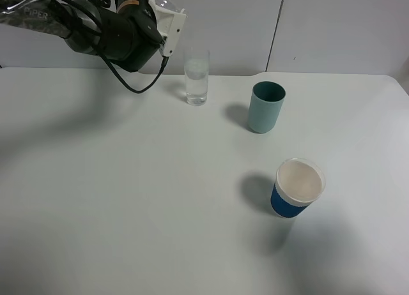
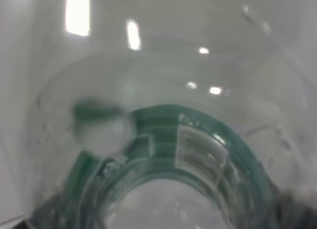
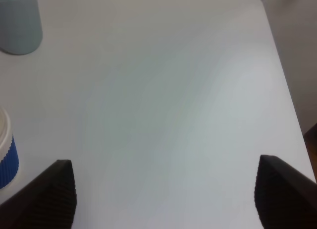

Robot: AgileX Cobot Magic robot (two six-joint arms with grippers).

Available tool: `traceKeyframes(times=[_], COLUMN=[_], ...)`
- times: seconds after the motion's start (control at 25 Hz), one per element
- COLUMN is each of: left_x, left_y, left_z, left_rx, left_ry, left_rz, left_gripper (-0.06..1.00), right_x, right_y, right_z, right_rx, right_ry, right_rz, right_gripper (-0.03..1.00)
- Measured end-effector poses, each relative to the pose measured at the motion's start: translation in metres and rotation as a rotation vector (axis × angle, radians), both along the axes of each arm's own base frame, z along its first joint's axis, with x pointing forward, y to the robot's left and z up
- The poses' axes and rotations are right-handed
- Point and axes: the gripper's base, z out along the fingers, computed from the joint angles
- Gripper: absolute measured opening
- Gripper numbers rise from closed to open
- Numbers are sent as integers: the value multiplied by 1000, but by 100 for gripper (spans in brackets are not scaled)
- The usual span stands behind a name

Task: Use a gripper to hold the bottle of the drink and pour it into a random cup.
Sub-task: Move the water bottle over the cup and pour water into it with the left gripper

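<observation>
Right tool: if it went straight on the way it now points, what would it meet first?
Probably the bare table. The right tool is open; the teal cup and blue cup lie off to one side.

The exterior high camera hangs above the near side of the surface, looking down and across to the wall behind. The left wrist camera sits hard against the bottle — blurred plastic fills its frame. The right wrist camera looks down past the right gripper at one corner of the surface — sharing the teal cup and the paper cup with the high view.
</observation>
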Motion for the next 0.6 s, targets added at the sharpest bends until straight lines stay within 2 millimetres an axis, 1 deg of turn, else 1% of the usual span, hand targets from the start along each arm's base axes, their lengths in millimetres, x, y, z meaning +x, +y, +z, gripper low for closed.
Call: traceKeyframes(times=[0.6], left_x=[-1], left_y=[-5], left_z=[3], left_rx=[30], left_ry=[-27], left_rz=[-22], left_gripper=[54], right_x=[0], right_y=[0], right_z=[0], right_rx=[0], right_ry=[0], right_rz=[0], right_gripper=[74])
